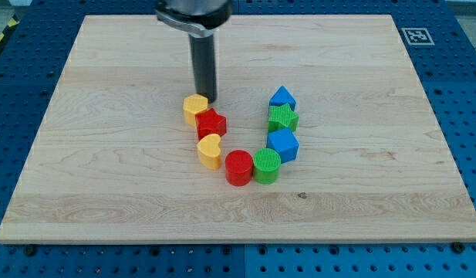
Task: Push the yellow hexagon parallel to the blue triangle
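red cylinder (238, 167) nearest, red star (211, 123) touching yellow hexagon (195, 108), my tip (206, 99) just behind it, no jaws

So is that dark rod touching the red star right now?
No, my tip sits at the upper right edge of the yellow hexagon, just above the red star in the view.

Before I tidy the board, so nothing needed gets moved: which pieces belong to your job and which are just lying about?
Job:
yellow hexagon
blue triangle
my tip, at the hexagon's upper right edge

Lying about:
red star
yellow heart
red cylinder
green cylinder
blue cube
green star
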You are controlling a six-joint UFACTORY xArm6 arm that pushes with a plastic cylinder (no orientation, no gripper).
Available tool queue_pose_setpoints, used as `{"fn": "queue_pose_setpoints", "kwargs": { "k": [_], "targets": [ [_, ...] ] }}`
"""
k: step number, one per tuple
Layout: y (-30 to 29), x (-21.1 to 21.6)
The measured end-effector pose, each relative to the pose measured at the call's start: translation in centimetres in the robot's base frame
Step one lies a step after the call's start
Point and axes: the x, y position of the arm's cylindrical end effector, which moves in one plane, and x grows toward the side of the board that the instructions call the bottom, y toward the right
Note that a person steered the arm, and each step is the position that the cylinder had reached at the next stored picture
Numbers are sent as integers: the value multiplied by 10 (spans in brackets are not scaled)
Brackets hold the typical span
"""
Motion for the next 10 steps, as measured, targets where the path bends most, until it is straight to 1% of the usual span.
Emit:
{"fn": "queue_pose_setpoints", "kwargs": {
  "k": [2, 3, 4, 5, 6, 8, 10],
  "targets": [
    [-41, -10],
    [-67, 15],
    [-64, 40],
    [-32, 47],
    [-23, 46],
    [-23, 31],
    [-21, 35]
  ]
}}
